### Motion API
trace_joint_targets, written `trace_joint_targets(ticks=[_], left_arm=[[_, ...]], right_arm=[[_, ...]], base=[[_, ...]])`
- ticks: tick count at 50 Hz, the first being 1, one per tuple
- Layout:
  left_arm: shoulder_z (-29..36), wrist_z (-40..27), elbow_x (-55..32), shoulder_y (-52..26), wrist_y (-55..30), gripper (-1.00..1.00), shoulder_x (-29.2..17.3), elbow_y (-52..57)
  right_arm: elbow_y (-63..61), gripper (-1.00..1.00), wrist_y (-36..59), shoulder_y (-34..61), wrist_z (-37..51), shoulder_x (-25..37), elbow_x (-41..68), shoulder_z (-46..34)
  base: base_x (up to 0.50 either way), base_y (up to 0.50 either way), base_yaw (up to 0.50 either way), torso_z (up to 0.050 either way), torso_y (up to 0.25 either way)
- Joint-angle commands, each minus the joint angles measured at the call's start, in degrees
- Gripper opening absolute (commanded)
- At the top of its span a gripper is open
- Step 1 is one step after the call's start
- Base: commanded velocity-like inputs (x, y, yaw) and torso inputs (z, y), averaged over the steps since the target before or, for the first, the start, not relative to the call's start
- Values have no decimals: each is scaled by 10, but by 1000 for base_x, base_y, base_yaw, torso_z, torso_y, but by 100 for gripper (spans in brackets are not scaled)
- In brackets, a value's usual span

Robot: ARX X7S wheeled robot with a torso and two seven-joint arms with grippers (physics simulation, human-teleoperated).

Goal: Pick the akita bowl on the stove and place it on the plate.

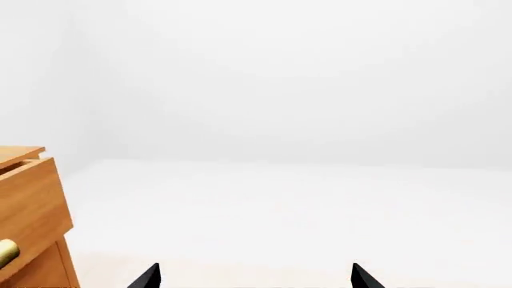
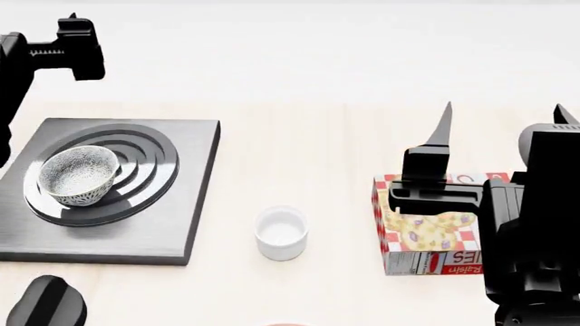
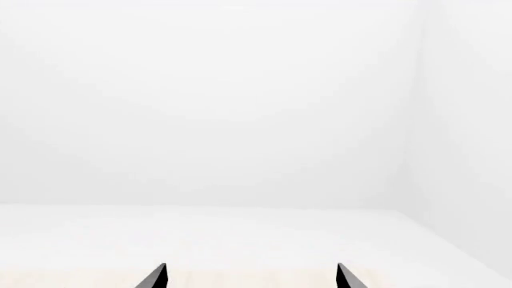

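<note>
Resting on the stove's (image 2: 172, 224) black ring burner, at the table's (image 2: 308, 149) left: one akita bowl (image 2: 80, 175), upright, untouched. White cup (image 2: 282, 233) just right of the stove; raisin box (image 2: 426, 234) farther right. Left gripper (image 1: 254, 277): fingers apart, nothing between. Right gripper (image 2: 503, 129): fingers apart, raised over the box. Wooden drawer unit (image 1: 28, 216) beside the left gripper.
</note>
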Motion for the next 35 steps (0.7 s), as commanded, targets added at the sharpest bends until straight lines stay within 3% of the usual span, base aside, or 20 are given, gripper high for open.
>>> trace_joint_targets(ticks=[1,10,27,35], left_arm=[[6,14,7,-86,-12,100,11,-122],[-7,55,-12,-120,12,100,21,-211],[-12,86,-36,-130,-5,100,23,-212],[14,93,-15,-127,31,100,23,-203]], right_arm=[[-3,100,4,2,3,1,4,1],[1,100,1,1,3,2,5,0],[6,100,-7,-1,4,5,7,-2],[2,100,-1,1,7,5,11,-1]], base=[[0,0,0,0,0],[0,0,0,0,0],[0,0,0,0,0],[0,0,0,0,0]])
